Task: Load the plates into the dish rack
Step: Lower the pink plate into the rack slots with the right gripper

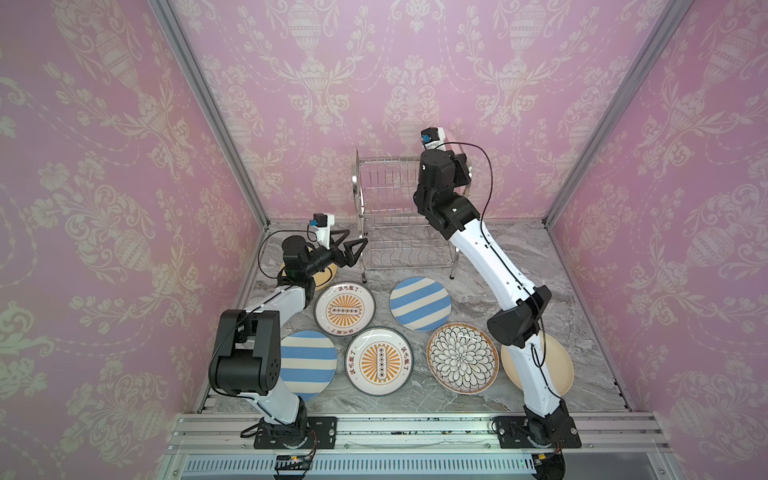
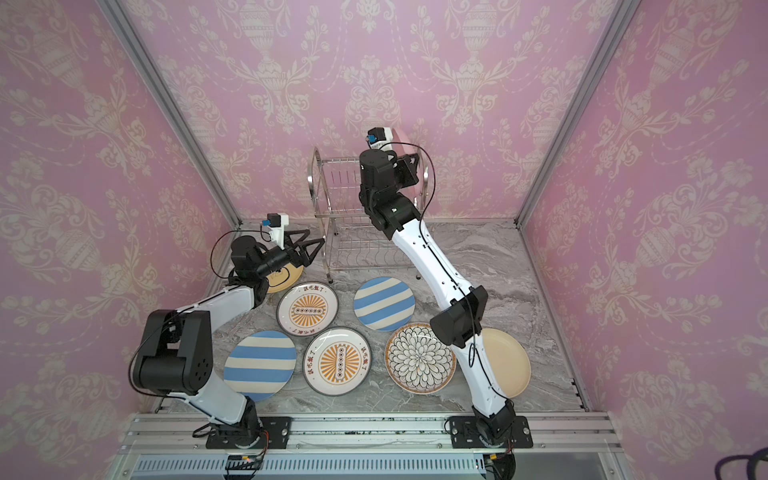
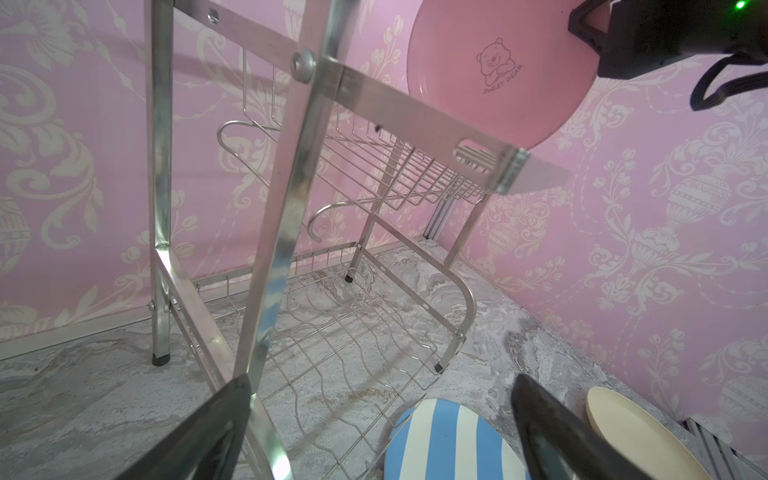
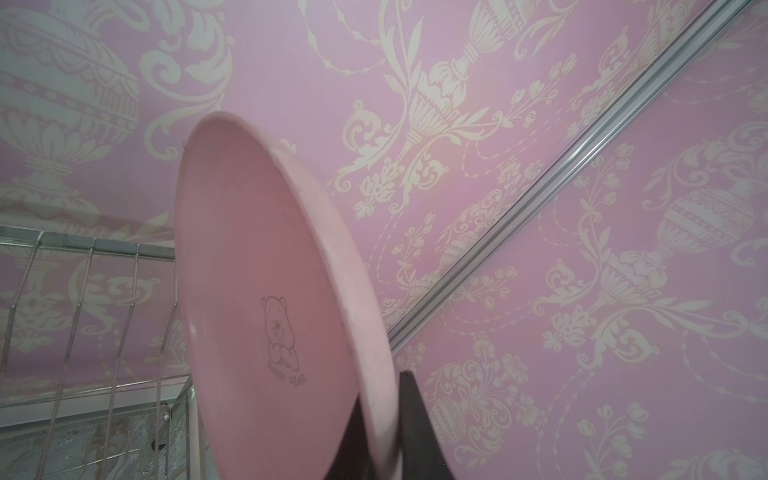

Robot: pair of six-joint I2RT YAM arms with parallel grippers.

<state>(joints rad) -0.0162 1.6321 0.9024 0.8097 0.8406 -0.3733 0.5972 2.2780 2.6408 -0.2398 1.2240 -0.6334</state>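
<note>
Locate the dish rack (image 1: 386, 216) at the far edge of the worktop (image 1: 519, 266), about midway along it. Find the pink plate (image 3: 498, 70) held on edge over the right end of the top shelf (image 3: 407, 166), pinched at the rim by the right gripper (image 4: 384, 417), clamped down to the thickness of that rim.

Read the plate's face as running roughly front to back, in line with the upright wires (image 4: 116, 311) of the top shelf. Note the low rim hidden behind the end rail (image 3: 415, 104) in the left wrist view; cannot tell whether seated in a slot or clear of it.

Judge the step in hand as lowering the plate into an end slot: straight down from the gripper, probably with no turn of the wrist. Keep the face parallel to the wires to avoid riding up on one.

Find the left gripper (image 1: 356, 239) low at the rack's left front corner, spread wide and empty, with the slanted leg tube (image 3: 282, 249) passing between the fingers (image 3: 199, 436); contact with the tube not determinable. Treat the right arm as the nearer one for this plate.

Leave for later the yellow plate (image 1: 326, 279) near the left edge, the beige plate (image 1: 559, 370) near the right edge, and the five patterned plates (image 1: 380, 361) flat between them.
</note>
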